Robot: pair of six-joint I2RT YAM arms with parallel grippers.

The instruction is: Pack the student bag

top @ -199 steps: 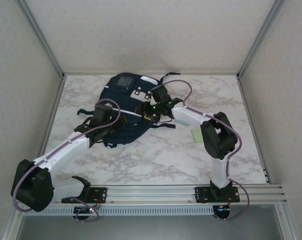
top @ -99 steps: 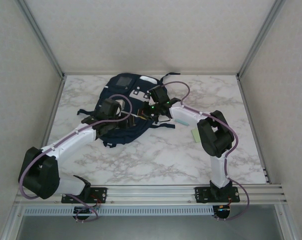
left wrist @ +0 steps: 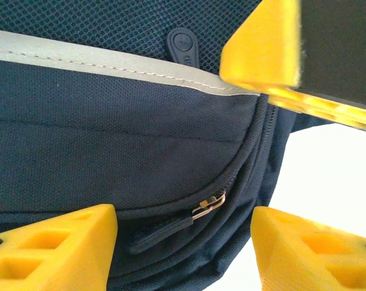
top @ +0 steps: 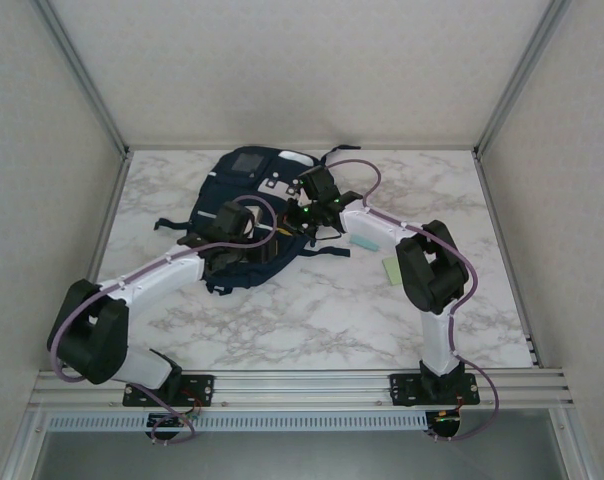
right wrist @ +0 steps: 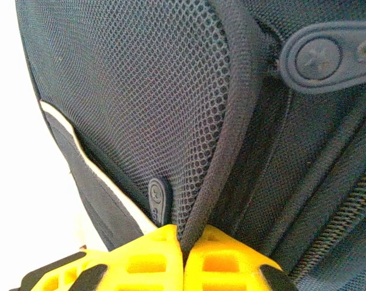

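Student bag [top: 230, 186], navy, lies flat on the marble counter [top: 362, 320], far side, left of centre. Right gripper [right wrist: 183, 254]: jaws closed, pinching the bag's mesh-pocket binding [right wrist: 230, 121]. Left gripper [left wrist: 183, 242]: jaws apart, flanking a zipper pull [left wrist: 208, 205], holding nothing.

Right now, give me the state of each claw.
Left claw: open, holding nothing, at the student bag zipper pull.
Right claw: closed on the student bag's mesh pocket edge.
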